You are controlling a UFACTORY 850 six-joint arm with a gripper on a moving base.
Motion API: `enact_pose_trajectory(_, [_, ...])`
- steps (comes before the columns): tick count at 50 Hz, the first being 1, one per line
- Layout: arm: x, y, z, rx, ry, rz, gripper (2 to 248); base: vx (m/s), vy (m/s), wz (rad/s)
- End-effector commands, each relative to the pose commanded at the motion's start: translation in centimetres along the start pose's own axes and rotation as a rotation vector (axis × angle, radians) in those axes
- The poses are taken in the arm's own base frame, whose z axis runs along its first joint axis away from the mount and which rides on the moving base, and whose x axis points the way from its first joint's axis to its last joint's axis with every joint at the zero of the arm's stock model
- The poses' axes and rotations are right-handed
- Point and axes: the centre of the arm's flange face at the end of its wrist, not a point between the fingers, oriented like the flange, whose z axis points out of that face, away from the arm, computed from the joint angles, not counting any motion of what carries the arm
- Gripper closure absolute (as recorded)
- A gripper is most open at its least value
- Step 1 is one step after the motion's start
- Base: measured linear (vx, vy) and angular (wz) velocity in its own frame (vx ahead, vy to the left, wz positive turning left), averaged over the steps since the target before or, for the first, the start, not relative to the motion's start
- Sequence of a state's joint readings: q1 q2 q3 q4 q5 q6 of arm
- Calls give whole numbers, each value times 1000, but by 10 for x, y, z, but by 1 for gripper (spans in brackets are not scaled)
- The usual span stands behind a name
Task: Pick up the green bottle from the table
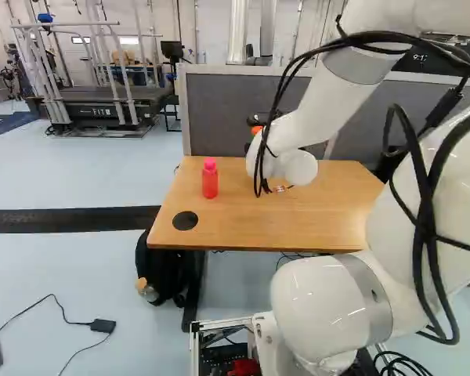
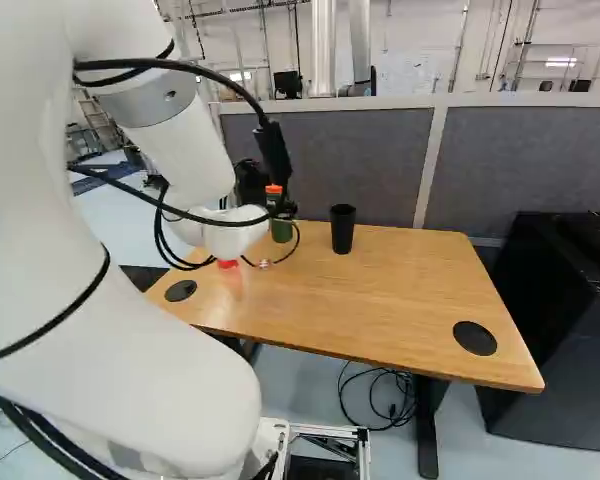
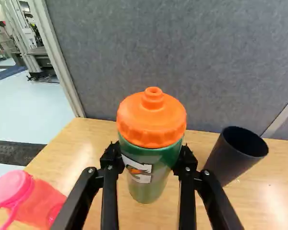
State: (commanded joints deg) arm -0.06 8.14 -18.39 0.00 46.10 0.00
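Observation:
In the right base view my gripper (image 2: 250,184) shows only as a dark part behind the arm, at the green bottle (image 2: 282,231) with its orange cap. The wrist view has the gripper (image 3: 149,157) shut on the green bottle (image 3: 148,181), one finger against each side just below the cap. The bottle stands upright between them, over the wooden table (image 3: 98,135). Whether its base touches the tabletop I cannot tell. In the left base view the arm hides most of the bottle.
A pink bottle (image 1: 210,178) stands on the table, left of the gripper in the left base view. The black cup (image 2: 342,229) is on the bottle's other side. A grey partition (image 2: 360,150) rises behind the table. A black cabinet (image 2: 550,330) stands at the table's right.

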Motion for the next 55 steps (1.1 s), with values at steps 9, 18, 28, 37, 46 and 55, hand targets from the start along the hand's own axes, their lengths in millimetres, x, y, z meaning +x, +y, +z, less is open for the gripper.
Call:
enact_pose_trajectory(9, [-17, 0, -17, 0, -7, 0, 136, 0, 0, 0])
enact_pose_trajectory(18, [-31, 0, -32, 0, -14, 0, 136, 0, 0, 0])
enact_pose_trajectory(28, [-45, 0, -46, 1, -19, 0, 136, 0, 0, 0])
enact_pose_trajectory(37, [-54, 0, -55, 1, -23, 0, 136, 0, 0, 0])
enact_pose_trajectory(46, [-61, 0, -62, 1, -26, 0, 136, 0, 0, 0])
enact_pose_trajectory(55, [-65, 0, -67, 1, -28, 0, 136, 0, 0, 0])
